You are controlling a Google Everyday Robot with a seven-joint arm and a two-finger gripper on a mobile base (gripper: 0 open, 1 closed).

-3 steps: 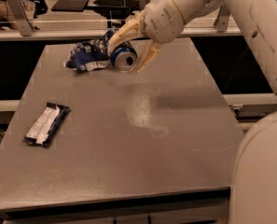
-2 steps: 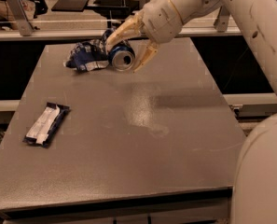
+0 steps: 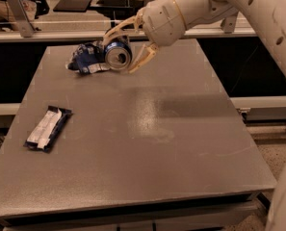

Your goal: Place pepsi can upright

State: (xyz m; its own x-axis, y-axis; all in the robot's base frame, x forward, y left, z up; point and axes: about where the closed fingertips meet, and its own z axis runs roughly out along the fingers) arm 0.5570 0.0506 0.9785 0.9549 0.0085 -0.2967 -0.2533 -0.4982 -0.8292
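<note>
The pepsi can (image 3: pixel 118 57) is held on its side above the far left of the grey table (image 3: pixel 147 143), its silver end facing the camera. It appears beside a wrinkly blue-and-white snack bag (image 3: pixel 86 59). My gripper (image 3: pixel 118 56) reaches in from the upper right and straddles the can. One finger (image 3: pixel 114 32) lies over the can's top left, the other finger (image 3: pixel 141 59) beside its lower right. The fingers are closed on the can.
A flat dark bar wrapper with a white panel (image 3: pixel 47 128) lies near the table's left edge. The white arm (image 3: pixel 239 8) crosses the top right. Racks and a dark tray (image 3: pixel 72 3) stand beyond the table's far edge.
The gripper and the can have shifted a little to the left, so the can now hides more of the snack bag. The bar wrapper has not moved.
</note>
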